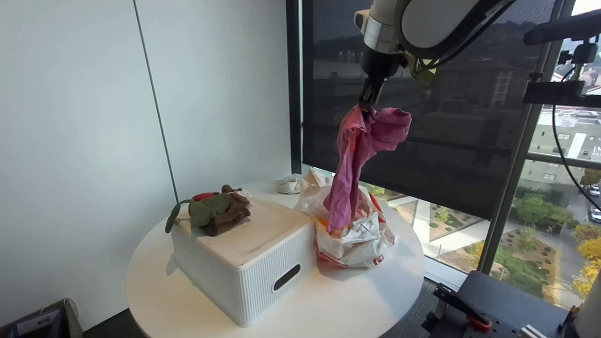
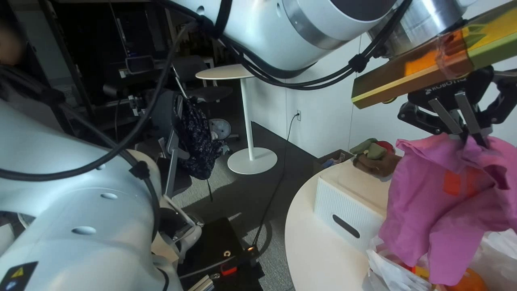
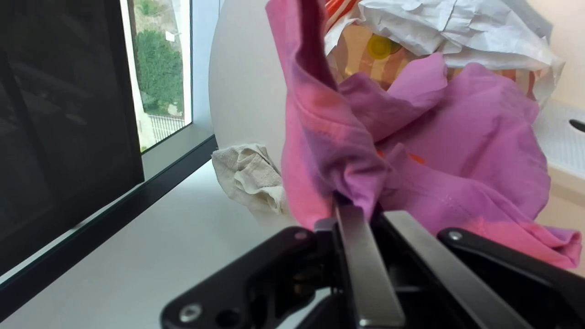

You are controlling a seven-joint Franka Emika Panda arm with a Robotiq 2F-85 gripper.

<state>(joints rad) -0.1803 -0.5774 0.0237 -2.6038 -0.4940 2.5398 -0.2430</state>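
round white table (image 1: 366,300) by the window (image 1: 544,202), gripper (image 1: 366,111) clenched on pink cloth (image 1: 350,173); only an exterior view shows the wall outlet (image 2: 298,115).

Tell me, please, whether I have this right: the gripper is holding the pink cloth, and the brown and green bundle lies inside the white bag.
Not quite: the brown and green bundle lies on top of the white box, not inside the white bag, as both exterior views show. The gripper is indeed holding the pink cloth.
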